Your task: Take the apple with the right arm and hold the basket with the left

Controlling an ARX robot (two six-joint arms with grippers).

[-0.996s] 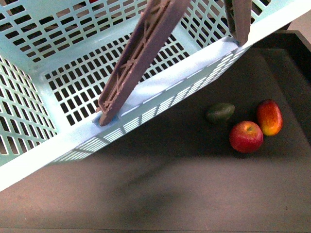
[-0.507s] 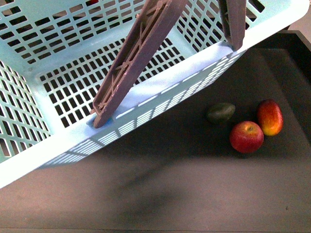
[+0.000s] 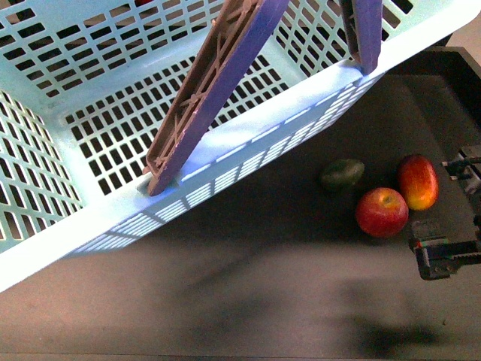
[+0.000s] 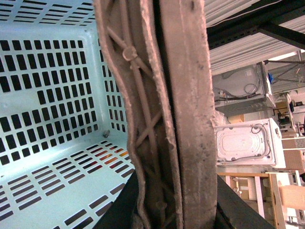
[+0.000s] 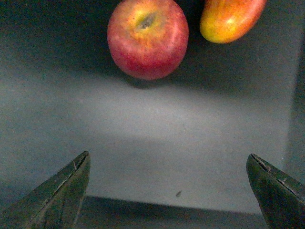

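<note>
The big blue basket (image 3: 248, 143) hangs tipped in the air, off the dark table (image 3: 248, 301). Its two brown handles (image 3: 210, 90) lean up across its open top. A tiny bit of red shows at the far edge of the basket, maybe inside it, but it is too cut off to tell what it is.

The left end effector (image 4: 176, 214) shows only as dark parts on both sides of one handle (image 4: 181, 119). It looks clamped on that handle. The slotted basket wall (image 4: 47, 95) is just past it. The arm itself is out of sight.

The right end effector (image 3: 443, 212) pokes in low over the table, and only its front part shows. Its fingers (image 5: 66, 186) are spread wide apart with nothing between them.

The apple (image 3: 382, 212) sits on the table right in front of the right end effector (image 5: 167, 162), near but not touching. Up close, the apple (image 5: 147, 36) has its stem dimple facing up. A long red and yellow fruit (image 3: 417, 182) lies just beside the apple, also near the right end effector. In the close view this fruit (image 5: 231, 16) is cut off. A dark green fruit (image 3: 342, 174) lies past the apple, farther from the right end effector.
</note>
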